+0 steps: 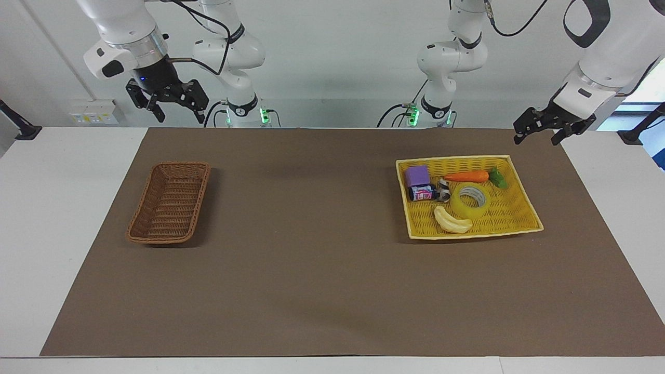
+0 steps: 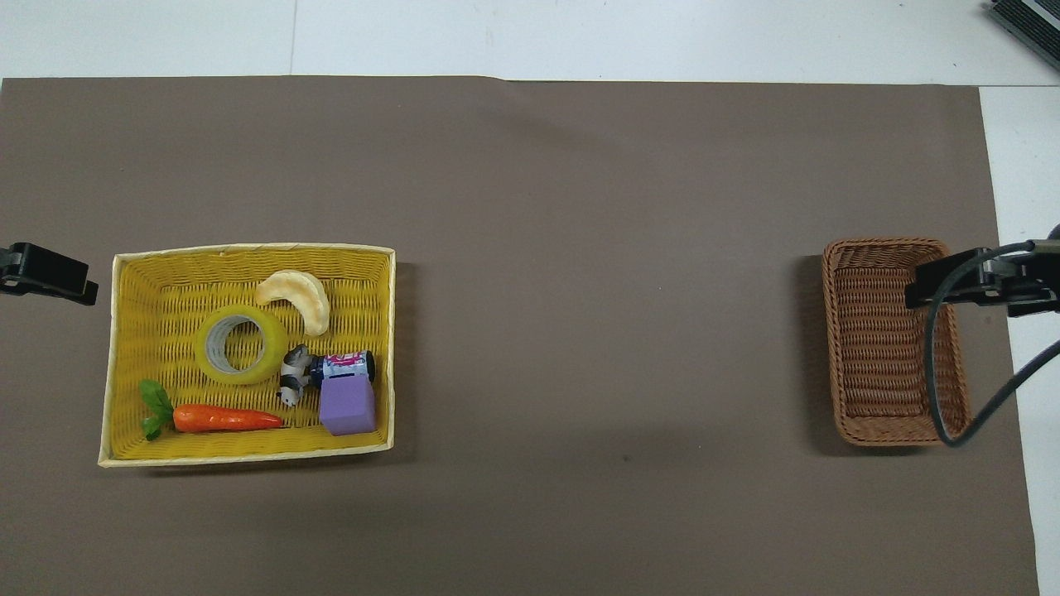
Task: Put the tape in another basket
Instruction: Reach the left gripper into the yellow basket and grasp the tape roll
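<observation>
Tape [image 1: 469,201], a wide translucent yellow roll with grey-white cardboard core, lies flat in the yellow woven tray [image 1: 522,218] beside the banana [image 1: 452,220]. Judged light, stiff, smooth-sided; pinch through the core across one wall. Left gripper [image 1: 545,130] and right gripper [image 1: 166,101] hang empty, fingers spread.

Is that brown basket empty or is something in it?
Empty: the brown basket shows only bare weave inside; the tape lies in the yellow tray.

bright even light, soft shadows, sharp focus
</observation>
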Controlling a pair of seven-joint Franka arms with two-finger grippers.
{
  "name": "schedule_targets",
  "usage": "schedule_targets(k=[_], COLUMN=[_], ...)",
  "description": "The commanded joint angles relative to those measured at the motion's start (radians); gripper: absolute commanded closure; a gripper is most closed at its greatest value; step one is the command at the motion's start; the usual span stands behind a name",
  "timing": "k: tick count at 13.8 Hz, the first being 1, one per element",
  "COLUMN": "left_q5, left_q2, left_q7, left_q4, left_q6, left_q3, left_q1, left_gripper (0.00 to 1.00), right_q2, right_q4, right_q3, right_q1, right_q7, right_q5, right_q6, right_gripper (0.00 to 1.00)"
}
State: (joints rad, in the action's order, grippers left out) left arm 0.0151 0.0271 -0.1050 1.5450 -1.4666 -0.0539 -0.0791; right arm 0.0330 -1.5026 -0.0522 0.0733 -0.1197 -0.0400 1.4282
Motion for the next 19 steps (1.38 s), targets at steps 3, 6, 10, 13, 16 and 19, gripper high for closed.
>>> schedule_targets(k=[3, 6, 10, 13, 16, 19], left_q5=[0.006, 0.006, 0.006, 0.006, 0.006, 0.008], left_q2=[-0.023, -0.035, -0.021, -0.009, 0.023, 0.042], left_q7=[-0.087, -0.09, -0.145, -0.176, -0.174, -0.173], left_q4=[0.13, 0.255, 0.377, 0.455, 0.509, 0.555], left_q6=[-0.13, -0.259, -0.4, -0.495, -0.58, -0.619], left_q3=[-0.004, -0.004, -0.006, -0.006, -0.007, -0.007], left_q1=[-0.048, -0.048, -0.044, -0.034, -0.028, -0.028], left_gripper=[0.0, 0.0, 0.0, 0.0, 0.0, 0.0], right_q2=[0.027, 0.027, 0.027, 0.027, 0.027, 0.027], right_q4=[-0.036, -0.036, -0.036, -0.036, -0.036, -0.036], right_q3=[0.003, 0.003, 0.003, 0.003, 0.003, 0.003], right_q1=[-0.007, -0.007, -0.007, -0.007, -0.007, -0.007], right_q7=[0.026, 0.026, 0.026, 0.028, 0.028, 0.028], right_q5=[-0.02, -0.02, -0.02, -0.02, -0.02, -0.02], right_q6=[0.02, 0.02, 0.02, 0.02, 0.02, 0.02], right_gripper=[0.0, 0.0, 0.0, 0.0, 0.0, 0.0])
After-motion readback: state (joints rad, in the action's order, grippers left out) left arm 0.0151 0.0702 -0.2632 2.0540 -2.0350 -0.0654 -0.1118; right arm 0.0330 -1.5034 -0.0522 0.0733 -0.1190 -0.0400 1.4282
